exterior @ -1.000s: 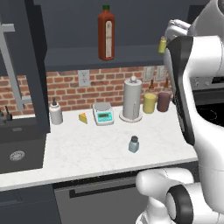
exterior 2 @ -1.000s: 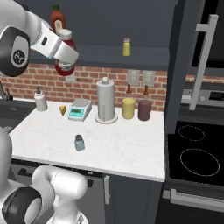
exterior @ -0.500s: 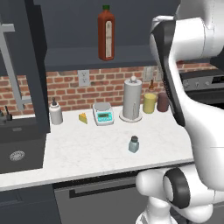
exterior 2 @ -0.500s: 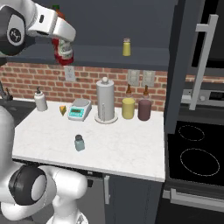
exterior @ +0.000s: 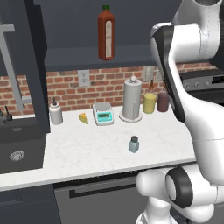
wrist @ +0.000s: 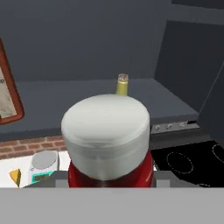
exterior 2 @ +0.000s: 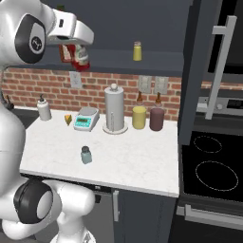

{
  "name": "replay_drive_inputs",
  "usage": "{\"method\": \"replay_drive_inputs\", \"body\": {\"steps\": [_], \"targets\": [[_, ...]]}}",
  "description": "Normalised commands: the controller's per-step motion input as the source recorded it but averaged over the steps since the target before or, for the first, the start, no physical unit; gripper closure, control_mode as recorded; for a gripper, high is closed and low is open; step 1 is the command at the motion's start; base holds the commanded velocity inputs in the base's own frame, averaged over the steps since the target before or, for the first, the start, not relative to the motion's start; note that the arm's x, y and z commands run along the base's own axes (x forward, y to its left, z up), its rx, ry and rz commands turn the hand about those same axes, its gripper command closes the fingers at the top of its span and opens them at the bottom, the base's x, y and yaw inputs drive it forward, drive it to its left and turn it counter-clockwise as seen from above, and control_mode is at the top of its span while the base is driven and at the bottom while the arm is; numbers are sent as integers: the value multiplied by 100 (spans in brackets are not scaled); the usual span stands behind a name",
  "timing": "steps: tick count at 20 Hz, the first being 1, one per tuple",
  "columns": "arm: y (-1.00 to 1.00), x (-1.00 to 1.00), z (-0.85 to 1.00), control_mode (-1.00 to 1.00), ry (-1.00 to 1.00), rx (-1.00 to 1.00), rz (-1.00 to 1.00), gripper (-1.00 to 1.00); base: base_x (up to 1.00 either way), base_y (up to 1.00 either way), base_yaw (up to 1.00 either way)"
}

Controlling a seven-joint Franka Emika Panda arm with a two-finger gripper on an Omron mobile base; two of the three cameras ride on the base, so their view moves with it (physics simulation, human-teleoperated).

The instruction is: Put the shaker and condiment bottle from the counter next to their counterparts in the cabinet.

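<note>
counter (exterior: 87, 151), one shaker (exterior: 134, 144); one held condiment bottle (wrist: 109, 144)

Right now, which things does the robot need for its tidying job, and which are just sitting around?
For the job:
- condiment bottle, held in the jaws up by the cabinet shelf
- shaker on the counter
- tall red bottle and yellow shaker, the counterparts

Just sitting around:
- paper towel roll
- kitchen scale
- cheese wedge
- yellow jar
- dark red jar
</note>
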Motion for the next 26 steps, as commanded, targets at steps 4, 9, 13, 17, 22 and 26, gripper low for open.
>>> {"method": "replay_drive_inputs", "body": {"steps": [4, 9, 13, 17, 22, 26], "targets": [[-4, 62, -16, -100, 0, -10, 0, 100, 0, 0, 0], [-16, 47, -1, -100, 0, 1, -2, 100, 0, 0, 0], [-11, 34, 0, -100, 0, 0, -5, 100, 0, 0, 0], [0, -3, 0, -100, -5, 0, -3, 100, 0, 0, 0], [8, 0, 8, -100, -5, 4, -4, 100, 0, 0, 0], [29, 0, -7, -100, 0, -1, 7, 100, 0, 0, 0]]}}
